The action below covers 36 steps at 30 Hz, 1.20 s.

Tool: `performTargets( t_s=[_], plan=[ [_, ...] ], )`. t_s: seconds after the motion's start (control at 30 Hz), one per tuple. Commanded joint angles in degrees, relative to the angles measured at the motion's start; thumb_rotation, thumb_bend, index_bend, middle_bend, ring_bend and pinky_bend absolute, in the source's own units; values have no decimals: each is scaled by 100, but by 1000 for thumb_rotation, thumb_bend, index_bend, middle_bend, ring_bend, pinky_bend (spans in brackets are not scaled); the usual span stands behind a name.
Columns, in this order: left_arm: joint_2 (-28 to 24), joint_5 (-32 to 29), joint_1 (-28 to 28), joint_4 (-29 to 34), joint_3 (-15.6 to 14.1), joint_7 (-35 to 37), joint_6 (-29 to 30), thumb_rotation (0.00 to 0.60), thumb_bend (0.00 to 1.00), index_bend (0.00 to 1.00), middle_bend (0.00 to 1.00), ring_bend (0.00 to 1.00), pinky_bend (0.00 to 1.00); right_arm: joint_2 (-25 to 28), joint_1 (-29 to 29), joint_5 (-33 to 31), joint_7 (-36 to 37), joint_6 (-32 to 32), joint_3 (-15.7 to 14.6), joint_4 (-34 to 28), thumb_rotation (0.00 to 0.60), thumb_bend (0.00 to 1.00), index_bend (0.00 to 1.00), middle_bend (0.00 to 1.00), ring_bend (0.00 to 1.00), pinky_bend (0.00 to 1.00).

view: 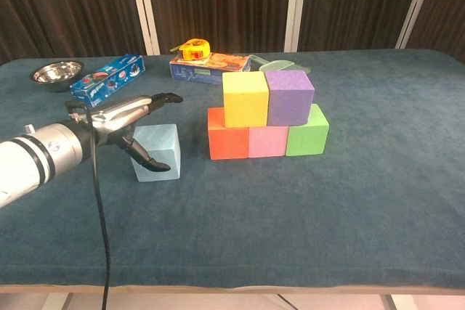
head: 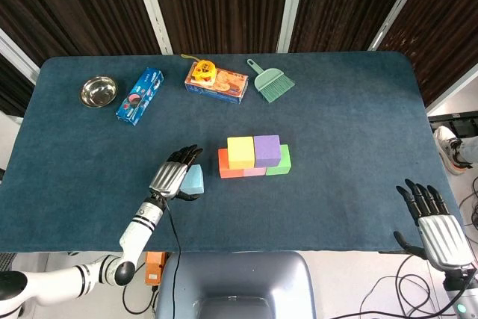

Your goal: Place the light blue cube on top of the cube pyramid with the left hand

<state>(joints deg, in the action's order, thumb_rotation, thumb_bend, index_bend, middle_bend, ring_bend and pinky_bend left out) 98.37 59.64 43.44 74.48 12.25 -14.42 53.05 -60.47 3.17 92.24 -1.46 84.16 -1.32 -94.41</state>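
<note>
Open left hand [view: 127, 125] at light blue cube [view: 158, 152]

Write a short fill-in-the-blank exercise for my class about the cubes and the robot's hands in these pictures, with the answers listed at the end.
1. The pyramid's bottom row runs orange, pink, then ____.
2. Beside the yellow cube in the upper row sits a ____ cube.
3. The left hand has its fingers over the ____ cube.
4. The right hand, holding nothing, is ____.

Answers: green; purple; light blue; open
</note>
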Motion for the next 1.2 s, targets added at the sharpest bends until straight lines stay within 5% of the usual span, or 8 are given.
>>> performTargets(
  t_s=[0.03, 0.43, 0.73, 1.0, 1.2],
  plan=[
    [-1, 0, -3, -15, -8, 10, -10, 551, 9, 0, 0, 0, 128, 2, 1, 4, 15, 0, 0, -5, 600, 212, 0, 0, 0, 0],
    [98, -77, 7, -220, 55, 82, -26, 581, 35, 1, 23, 15, 153, 9, 28, 25, 11, -35, 0, -15, 600, 211, 0, 0, 0, 0],
    [167, -144, 49, -279, 92, 188, -172, 600, 53, 254, 335, 299, 313, 43, -16, 11, 71, 26, -5, -11, 600, 211, 0, 0, 0, 0],
    [115, 41, -17, -157, 182, 337, 128, 600, 112, 423, 516, 458, 498, 42, -26, 4, 63, 33, -2, 6, 600, 211, 0, 0, 0, 0],
    [41, 139, -82, -35, 204, 405, 283, 600, 167, 465, 559, 505, 552, 35, -26, 13, 43, 30, -3, -3, 600, 211, 0, 0, 0, 0]
  ],
)
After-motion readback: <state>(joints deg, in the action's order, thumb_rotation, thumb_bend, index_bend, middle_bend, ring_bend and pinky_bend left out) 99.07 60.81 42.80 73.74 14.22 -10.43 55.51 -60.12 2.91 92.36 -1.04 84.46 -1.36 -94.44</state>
